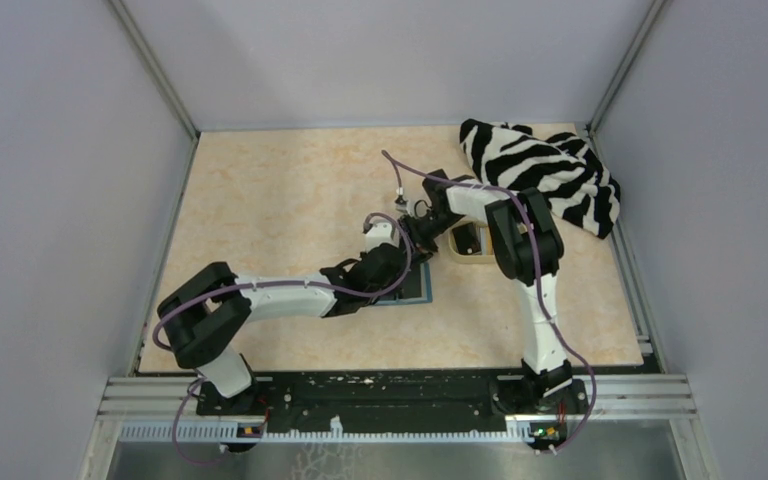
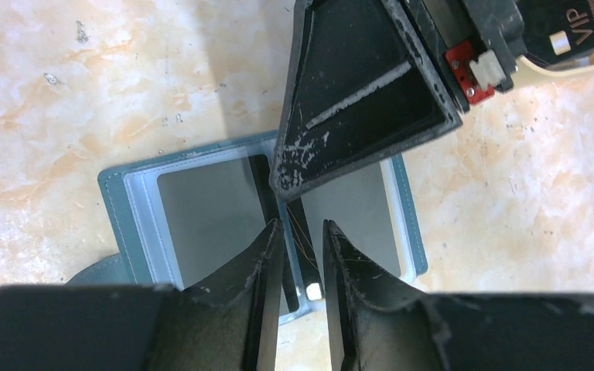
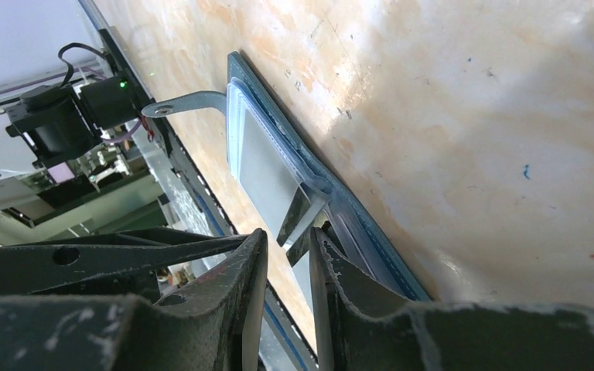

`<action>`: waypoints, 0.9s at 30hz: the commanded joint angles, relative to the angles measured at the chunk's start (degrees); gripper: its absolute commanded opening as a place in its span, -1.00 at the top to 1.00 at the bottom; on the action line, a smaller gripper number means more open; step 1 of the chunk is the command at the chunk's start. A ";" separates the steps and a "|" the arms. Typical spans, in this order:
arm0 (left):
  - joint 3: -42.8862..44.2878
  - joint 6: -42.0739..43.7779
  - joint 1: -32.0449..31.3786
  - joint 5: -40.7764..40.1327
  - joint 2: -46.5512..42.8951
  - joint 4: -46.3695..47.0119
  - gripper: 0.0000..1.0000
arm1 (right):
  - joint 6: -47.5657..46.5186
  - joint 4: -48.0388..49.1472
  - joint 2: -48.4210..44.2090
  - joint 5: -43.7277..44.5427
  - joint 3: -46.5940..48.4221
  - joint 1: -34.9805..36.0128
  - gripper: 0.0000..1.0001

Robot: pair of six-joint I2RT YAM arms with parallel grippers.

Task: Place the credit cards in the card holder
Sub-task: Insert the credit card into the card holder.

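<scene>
Between the fingertips of the right gripper (image 3: 288, 233) — slightly parted — no card is held; they point toward the spine of the card holder (image 3: 271, 166), which lies open and flat just beyond. The left gripper (image 2: 302, 226) hangs above it, fingers narrowly parted. Good practice: keep the card square to the pocket and slide rather than press. Farther off, past the right gripper, a black card (image 2: 568, 35) in the tan tray (image 2: 572, 68) reads "VIP"; smaller print illegible.
</scene>
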 commanded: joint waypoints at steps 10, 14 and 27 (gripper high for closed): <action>-8.42 6.87 0.40 7.01 -6.89 13.90 0.47 | -3.54 2.05 -9.75 0.78 -0.20 -3.03 0.52; -6.30 5.63 1.17 7.38 -4.14 12.15 0.71 | -3.55 4.74 -12.50 2.78 -2.24 -3.29 0.75; -0.33 4.44 2.91 5.87 3.50 6.78 0.86 | -3.63 4.22 -8.47 2.10 -2.50 -3.11 0.88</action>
